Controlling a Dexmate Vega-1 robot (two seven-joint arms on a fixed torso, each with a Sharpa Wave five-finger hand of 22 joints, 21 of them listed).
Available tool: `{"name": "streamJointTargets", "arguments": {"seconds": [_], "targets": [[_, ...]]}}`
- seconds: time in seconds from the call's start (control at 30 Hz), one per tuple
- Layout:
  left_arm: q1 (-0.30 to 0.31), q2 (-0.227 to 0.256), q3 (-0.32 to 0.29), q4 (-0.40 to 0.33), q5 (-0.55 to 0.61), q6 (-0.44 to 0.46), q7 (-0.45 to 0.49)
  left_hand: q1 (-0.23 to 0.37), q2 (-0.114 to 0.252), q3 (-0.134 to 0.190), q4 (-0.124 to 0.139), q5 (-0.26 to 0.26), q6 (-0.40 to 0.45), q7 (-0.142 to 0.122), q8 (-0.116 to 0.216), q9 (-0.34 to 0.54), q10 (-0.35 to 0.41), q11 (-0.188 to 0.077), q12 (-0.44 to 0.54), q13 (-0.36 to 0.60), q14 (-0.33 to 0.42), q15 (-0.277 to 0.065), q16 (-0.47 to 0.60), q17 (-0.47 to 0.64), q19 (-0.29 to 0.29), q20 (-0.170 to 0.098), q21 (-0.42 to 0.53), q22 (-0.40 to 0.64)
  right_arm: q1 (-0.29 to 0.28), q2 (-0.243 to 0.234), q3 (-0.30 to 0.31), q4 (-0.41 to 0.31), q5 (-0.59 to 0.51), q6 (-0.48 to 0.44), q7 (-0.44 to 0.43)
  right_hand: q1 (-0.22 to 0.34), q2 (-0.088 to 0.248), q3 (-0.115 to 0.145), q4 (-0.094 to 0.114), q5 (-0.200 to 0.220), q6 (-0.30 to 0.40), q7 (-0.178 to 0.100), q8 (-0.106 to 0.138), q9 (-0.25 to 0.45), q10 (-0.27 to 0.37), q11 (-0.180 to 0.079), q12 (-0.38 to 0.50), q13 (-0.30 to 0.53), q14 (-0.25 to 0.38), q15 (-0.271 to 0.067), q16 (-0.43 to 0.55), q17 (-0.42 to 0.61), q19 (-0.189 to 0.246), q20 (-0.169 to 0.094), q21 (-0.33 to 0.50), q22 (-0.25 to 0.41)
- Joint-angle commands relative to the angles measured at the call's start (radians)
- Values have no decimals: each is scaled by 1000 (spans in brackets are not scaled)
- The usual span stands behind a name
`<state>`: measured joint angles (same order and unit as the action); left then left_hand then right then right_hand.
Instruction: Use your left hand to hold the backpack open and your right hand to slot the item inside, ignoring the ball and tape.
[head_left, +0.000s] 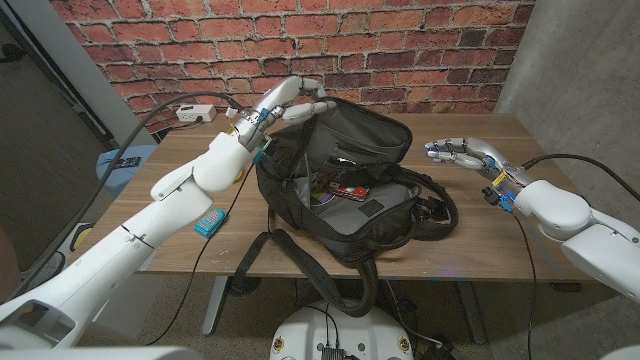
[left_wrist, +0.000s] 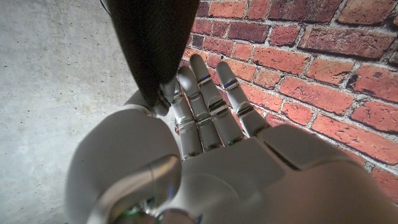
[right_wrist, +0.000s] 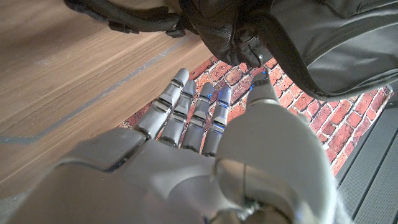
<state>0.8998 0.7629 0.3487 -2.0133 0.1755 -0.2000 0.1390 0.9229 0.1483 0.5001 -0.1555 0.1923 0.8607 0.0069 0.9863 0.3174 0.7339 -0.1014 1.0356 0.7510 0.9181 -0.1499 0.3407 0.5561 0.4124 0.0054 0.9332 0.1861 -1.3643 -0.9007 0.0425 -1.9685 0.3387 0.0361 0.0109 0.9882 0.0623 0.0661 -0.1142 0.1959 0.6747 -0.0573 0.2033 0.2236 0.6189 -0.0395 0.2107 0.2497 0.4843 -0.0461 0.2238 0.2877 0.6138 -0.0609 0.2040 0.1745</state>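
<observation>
At the backpack's raised rim, the left hand (head_left: 290, 100) pinches a fold of the black fabric; the left wrist view shows that fabric caught between the thumb and the fingers (left_wrist: 205, 106), which are otherwise fairly straight. Lifting the flap this way seems meant to keep the mouth gaping so that something can be dropped in from the other side. The black backpack (head_left: 345, 175) lies on the wooden table (head_left: 470, 225) with its opening facing up and toward the robot, its long axis running from the held top edge down to the straps (head_left: 300, 270) that trail over the table's near edge. Inside the mouth lies a small red-and-dark item (head_left: 350, 187), flat and roughly crosswise to the bag; whether it is the item to be slotted cannot be told. To the bag's right, the right hand (head_left: 462, 153) hovers just beside it, fingers extended and slightly apart, holding nothing. A small blue packet (head_left: 209, 222) lies on the table by the left forearm.
</observation>
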Motion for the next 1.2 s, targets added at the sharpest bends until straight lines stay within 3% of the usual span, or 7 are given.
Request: {"name": "streamJointTargets", "arguments": {"seconds": [0.03,0.73,1.2], "targets": [[0,-3,-1,-11,-92,9,-46,1,10,5,0,7,-6,-1,6,2,-1,1,1,2,-1,4,2,2,-4,0,7,3,93,12,-74,90,46,75,-3,-11,4,2,3,-1,-9,1,-1,-1,-8,2,-2,2,-6,-84,0,2,-1,-2,-1,3],[-39,-22,45,18,-347,42,-178,3,13,4,-1,8,-10,2,4,0,-3,4,0,1,-6,7,4,4,-10,0,9,3,197,40,-165,200,91,147,-35,-18,12,3,6,-4,-14,3,0,-2,-10,4,-3,0,-7,-83,2,0,-2,-1,-1,3],[-73,-15,91,33,-422,71,-245,4,12,1,-1,9,-15,5,4,3,-6,8,-1,0,-7,8,6,3,-15,3,11,3,242,69,-205,250,110,170,-70,-24,18,4,8,-5,-9,5,2,-3,-7,7,-2,-1,-5,-82,4,-2,2,2,1,3]]}}
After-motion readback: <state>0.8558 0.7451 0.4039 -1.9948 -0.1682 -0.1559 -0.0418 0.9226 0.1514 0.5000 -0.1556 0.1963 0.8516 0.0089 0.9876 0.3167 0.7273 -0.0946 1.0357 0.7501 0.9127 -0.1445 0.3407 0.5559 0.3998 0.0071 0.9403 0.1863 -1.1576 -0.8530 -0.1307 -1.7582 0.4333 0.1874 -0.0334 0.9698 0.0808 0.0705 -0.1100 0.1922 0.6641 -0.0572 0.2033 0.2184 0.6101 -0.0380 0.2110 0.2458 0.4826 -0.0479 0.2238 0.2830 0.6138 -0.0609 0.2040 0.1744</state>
